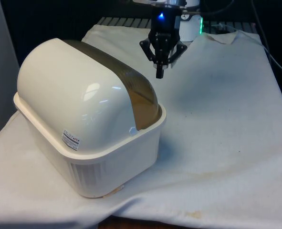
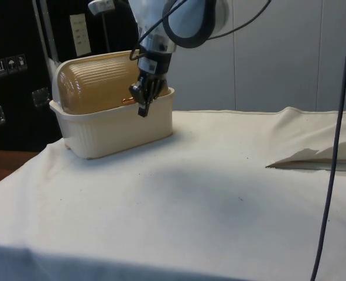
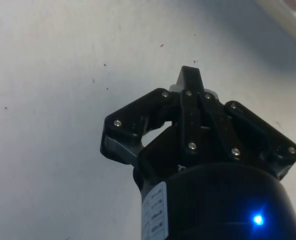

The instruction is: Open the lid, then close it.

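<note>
Cloth (image 1: 217,157) in white covers the desk. Nearest in the front view, on its left, a cream bread box (image 1: 107,162) sits with its back turned, its brownish see-through lid (image 2: 99,85) rolled down and closed. Beyond it the gripper (image 1: 160,72) hangs above the cloth, just beside the box's front, its 2 fingers (image 3: 190,82) pressed together on nothing.

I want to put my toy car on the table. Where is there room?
There is lots of bare white cloth on the front view's right of the bread box, out to the table's edge. The near strip in front of the box is also free. It is crowded by the box's lid, where the gripper hangs.
</note>
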{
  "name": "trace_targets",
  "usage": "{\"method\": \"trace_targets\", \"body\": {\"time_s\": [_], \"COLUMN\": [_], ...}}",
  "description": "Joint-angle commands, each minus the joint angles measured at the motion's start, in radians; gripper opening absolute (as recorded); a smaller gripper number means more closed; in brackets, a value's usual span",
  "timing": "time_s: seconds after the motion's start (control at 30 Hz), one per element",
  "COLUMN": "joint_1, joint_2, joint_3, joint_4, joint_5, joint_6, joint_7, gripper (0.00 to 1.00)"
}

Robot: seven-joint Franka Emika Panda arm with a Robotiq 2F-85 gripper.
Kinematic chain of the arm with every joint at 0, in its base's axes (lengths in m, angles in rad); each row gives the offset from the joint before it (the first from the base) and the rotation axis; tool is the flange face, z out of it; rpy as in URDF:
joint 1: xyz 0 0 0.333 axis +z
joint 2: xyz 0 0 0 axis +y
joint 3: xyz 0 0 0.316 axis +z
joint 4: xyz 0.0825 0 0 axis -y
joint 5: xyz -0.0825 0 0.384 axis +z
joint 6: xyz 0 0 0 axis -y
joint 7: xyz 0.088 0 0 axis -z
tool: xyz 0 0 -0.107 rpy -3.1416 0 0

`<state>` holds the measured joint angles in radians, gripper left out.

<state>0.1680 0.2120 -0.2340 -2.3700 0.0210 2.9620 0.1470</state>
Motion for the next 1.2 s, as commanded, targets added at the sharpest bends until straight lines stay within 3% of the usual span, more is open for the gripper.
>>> {"method": "trace_targets", "body": {"time_s": [0.0,0.23,0.27,0.5,0.57,0.83,0.87,0.9,1.1,1.13,1.17], "joint_1": [0.002,-0.003,-0.003,-0.004,-0.006,-0.001,-0.006,0.0,0.004,-0.006,0.005], "joint_2": [0.003,0.006,0.001,0.026,0.022,0.054,0.045,0.056,0.063,0.053,0.064], "joint_3": [-0.011,-0.021,-0.016,-0.025,-0.019,-0.032,-0.02,-0.033,-0.043,-0.023,-0.044], "joint_4": [-0.005,-0.01,-0.009,-0.001,-0.003,0.01,0.006,0.011,0.016,0.012,0.016], "joint_5": [-0.01,-0.003,0.0,0.0,0.0,-0.003,0.0,-0.004,-0.008,0.0,-0.009], "joint_6": [0.021,0.041,0.022,0.076,0.067,0.118,0.104,0.12,0.126,0.109,0.126], "joint_7": [0.007,0.005,0.0,0.033,0.03,0.085,0.077,0.091,0.129,0.118,0.133], "gripper": [0.0,0.0,0.0,0.0,0.0,0.0,0.0,0.0,0.0,0.0,0.0]}}
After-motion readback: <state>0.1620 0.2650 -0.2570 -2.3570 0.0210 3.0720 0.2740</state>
